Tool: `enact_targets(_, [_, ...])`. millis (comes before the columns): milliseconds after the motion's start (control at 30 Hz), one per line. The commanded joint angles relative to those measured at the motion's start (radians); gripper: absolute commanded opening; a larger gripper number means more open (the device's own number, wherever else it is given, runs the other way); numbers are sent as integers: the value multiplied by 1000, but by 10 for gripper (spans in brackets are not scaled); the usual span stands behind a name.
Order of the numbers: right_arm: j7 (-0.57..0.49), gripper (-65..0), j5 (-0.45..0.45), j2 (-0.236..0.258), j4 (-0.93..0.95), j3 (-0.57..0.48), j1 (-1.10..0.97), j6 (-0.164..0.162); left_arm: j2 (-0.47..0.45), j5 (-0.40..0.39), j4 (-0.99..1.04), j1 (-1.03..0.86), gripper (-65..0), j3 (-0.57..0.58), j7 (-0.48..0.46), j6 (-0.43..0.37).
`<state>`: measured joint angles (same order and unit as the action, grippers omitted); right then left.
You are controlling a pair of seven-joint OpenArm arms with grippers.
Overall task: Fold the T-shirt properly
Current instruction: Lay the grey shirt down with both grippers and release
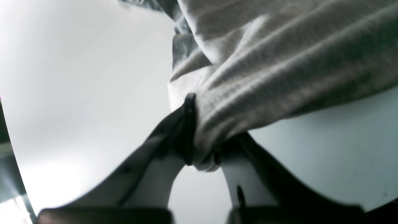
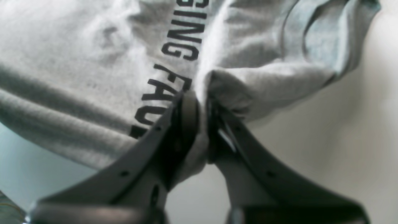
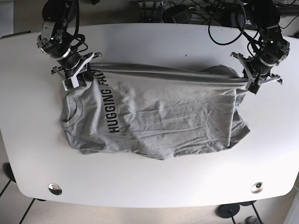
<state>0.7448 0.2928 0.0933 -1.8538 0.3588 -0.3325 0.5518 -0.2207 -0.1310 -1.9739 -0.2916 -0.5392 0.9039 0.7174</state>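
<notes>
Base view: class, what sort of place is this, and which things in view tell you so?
Probably a robotics lab or test workspace. A white table carries two robot arms, the left gripper and right gripper each clamped on a grey T-shirt, with tangled cables behind the table's far edge.

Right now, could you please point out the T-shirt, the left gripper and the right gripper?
T-shirt (image 3: 159, 121): base view, middle of the grey cloth.
left gripper (image 3: 247, 80): base view, fingertips pinching the hem.
right gripper (image 3: 85, 70): base view, fingertips pinching the shoulder edge.
</notes>
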Motion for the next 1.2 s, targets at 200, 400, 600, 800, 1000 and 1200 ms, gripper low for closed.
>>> enact_targets(200, [-11,-629,-16,6,-33,33,-66,-9,-13,29,-18,-51,-650,-95,7,-19])
enact_targets(400, [-14,-555,-16,4,-39,36,-109,-9,56,31,-15,-91,-514,-210,8,-19])
enact_targets(600, [-14,0,-16,-33,-106,36,-89,-9,63,24,-11,-28,-369,-169,8,-19])
enact_targets(800, [-11,0,-25,-5,-86,70,91,-14,59,-29,-12,75,-371,-158,8,-19])
enact_targets(1000, [-9,0,-25,79,90,76,310,-19,43,-172,-15,102,-371,-154,13,-19])
enact_targets(1200, [-15,-14,-25,178,449,76,510,-9,8,-322,-17,24,-400,-229,145,-19])
